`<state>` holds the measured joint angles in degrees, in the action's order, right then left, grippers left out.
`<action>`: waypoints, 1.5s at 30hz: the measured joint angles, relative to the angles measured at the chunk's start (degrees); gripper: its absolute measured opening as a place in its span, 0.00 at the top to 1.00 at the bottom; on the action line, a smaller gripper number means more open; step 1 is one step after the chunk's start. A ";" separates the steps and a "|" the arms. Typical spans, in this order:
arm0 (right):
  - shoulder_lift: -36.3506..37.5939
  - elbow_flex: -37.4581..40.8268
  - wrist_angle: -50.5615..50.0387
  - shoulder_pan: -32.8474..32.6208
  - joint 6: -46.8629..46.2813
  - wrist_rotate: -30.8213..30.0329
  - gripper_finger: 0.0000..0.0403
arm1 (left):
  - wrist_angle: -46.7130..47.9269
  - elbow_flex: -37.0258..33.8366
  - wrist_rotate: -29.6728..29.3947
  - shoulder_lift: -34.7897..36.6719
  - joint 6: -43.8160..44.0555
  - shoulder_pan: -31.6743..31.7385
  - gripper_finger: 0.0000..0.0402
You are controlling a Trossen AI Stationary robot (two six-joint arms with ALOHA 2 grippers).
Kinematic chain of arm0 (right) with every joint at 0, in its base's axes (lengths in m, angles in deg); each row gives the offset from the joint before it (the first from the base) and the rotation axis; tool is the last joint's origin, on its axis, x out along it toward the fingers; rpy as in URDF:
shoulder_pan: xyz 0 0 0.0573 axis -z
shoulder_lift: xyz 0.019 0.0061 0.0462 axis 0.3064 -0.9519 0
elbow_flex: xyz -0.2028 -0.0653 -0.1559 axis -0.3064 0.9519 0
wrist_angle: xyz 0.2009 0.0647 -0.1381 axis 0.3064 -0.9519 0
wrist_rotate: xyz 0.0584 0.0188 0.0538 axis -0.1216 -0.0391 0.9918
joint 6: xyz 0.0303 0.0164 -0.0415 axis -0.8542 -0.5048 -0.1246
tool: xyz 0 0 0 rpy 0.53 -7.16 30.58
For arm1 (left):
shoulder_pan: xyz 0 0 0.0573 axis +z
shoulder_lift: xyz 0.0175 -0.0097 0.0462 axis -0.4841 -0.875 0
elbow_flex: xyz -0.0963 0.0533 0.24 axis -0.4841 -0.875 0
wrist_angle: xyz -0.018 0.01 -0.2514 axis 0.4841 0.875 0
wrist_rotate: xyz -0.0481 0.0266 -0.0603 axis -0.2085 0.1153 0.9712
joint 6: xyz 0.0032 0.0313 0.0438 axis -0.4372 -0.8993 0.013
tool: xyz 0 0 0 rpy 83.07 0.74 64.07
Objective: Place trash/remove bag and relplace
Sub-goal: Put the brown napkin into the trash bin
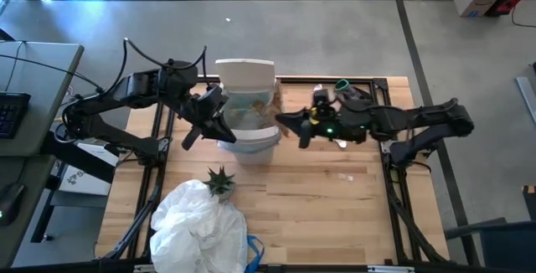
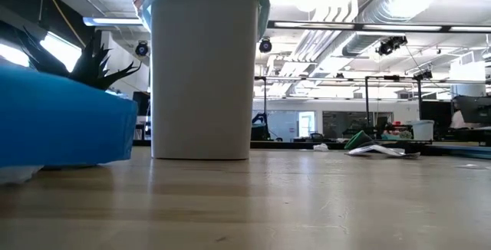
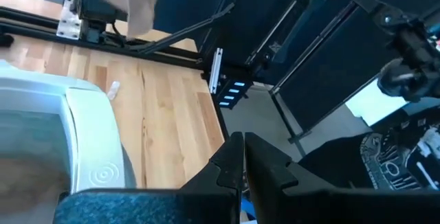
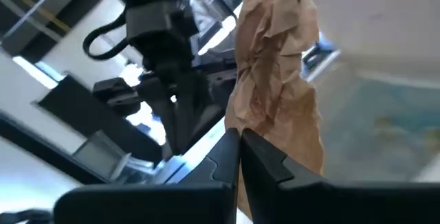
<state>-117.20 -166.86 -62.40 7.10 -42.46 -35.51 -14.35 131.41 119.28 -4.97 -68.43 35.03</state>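
- Looking down on the white bin (image 1: 246, 110), we take it as our landmark; it stands toward the far edge of the wooden table (image 1: 335, 206), lid swung up, with the light-blue bag (image 1: 248, 109) lining it and folded over the rim.
- Our right gripper (image 1: 285, 122) hangs at the bin's right rim, fingers pressed together on a crumpled brown paper piece (image 4: 275, 80); that paper rises from the fingertips, just above the bin's opening.
- Our left gripper (image 1: 224, 132) sits at the bin's left rim over its near corner, fingers fully together and holding nothing we can see.
- More brown paper (image 1: 270, 99) shows inside the bin at its right side.
- A small white scrap (image 1: 345, 175) lies on the table to the right of the bin, well apart from both grippers.
- Nearer than the bin sit a spiky green plant (image 1: 221, 181) and a heaped white plastic bag (image 1: 197, 227).
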 joint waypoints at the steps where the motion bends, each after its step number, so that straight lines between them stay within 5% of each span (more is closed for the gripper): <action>1: -0.80 -0.01 1.13 0.65 -0.08 1.89 1.00 | 0.08 0.00 -0.04 0.05 0.02 -0.21 1.00; 13: -6.66 0.09 9.01 6.37 2.68 8.19 1.00 | 0.76 0.00 -0.44 0.24 0.19 -2.12 1.00; 29: -8.47 0.10 7.89 9.37 7.61 7.88 0.99 | 1.99 0.00 -1.06 0.21 -0.31 -2.80 1.00; 40: -8.40 0.10 7.02 9.30 7.38 8.56 0.68 | 2.03 0.00 -1.13 0.21 -0.94 -2.80 1.00; 45: -8.40 0.10 7.02 9.22 6.71 9.15 0.61 | 2.05 0.00 -1.11 0.21 -0.92 -2.80 1.00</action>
<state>-125.60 -166.77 -55.38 16.32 -35.75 -26.35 -12.29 131.41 118.17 -4.75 -69.35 32.22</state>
